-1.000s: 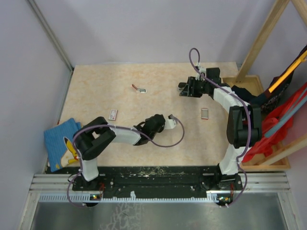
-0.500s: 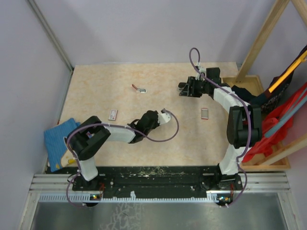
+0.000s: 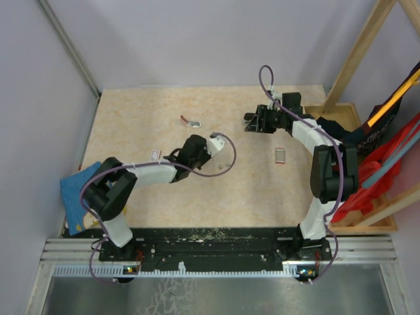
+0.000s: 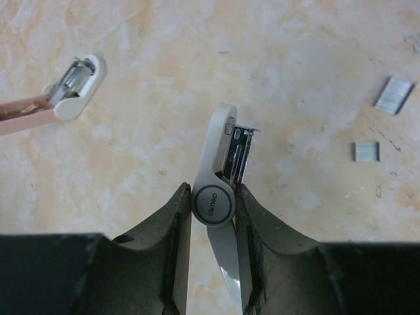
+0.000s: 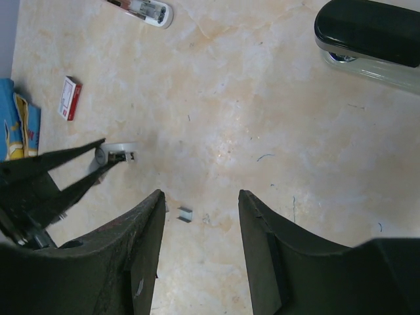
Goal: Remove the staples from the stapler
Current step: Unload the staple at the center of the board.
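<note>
The left end effector (image 4: 210, 194) pinched a small white tool (image 4: 218, 147), loose staples (image 4: 392, 95) lying on the bench (image 4: 295, 52) beside it. Farther off, the right end effector (image 5: 200, 198) hung spread and empty; the stapler (image 5: 367, 33) beyond lay unheld and might skid if pried

Soft even light, sharp, faint shadows

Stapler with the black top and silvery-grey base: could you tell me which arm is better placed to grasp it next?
Right, probably: the right end effector hangs open and empty with the stapler just ahead, whereas the left end effector is shut on a small white plastic tool.
</note>
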`<act>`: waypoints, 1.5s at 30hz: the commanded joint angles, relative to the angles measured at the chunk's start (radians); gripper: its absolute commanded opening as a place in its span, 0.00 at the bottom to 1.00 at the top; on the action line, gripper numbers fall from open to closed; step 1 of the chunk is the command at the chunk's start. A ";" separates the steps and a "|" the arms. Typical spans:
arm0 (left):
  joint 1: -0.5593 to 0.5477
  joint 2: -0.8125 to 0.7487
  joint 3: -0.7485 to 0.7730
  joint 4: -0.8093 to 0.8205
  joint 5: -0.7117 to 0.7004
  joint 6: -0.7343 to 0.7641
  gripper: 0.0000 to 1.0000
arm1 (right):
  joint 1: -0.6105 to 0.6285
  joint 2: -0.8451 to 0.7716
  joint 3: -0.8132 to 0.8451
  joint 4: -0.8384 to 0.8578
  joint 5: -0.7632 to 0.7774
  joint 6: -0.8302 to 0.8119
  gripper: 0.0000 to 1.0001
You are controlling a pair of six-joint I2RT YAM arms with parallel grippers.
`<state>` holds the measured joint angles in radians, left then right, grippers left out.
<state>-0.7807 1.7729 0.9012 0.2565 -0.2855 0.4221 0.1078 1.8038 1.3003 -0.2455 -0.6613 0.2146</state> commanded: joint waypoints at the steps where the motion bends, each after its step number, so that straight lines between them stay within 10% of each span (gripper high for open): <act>1: 0.101 -0.091 0.086 -0.165 0.272 -0.089 0.01 | -0.007 -0.052 -0.003 0.056 -0.036 0.009 0.49; 19: 0.466 -0.032 0.361 -0.629 1.093 -0.140 0.01 | 0.042 -0.090 -0.060 0.173 -0.196 -0.063 0.49; 31: 0.480 0.086 0.475 -0.868 1.376 -0.048 0.01 | 0.179 -0.338 -0.368 0.438 -0.381 -0.762 0.49; 45: 0.410 0.167 0.524 -1.057 1.474 0.104 0.01 | 0.337 -0.393 -0.439 0.150 -0.395 -1.405 0.49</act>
<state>-0.3393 1.9266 1.3930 -0.7227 1.1225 0.4557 0.4049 1.4399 0.8574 -0.0181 -1.0447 -0.9745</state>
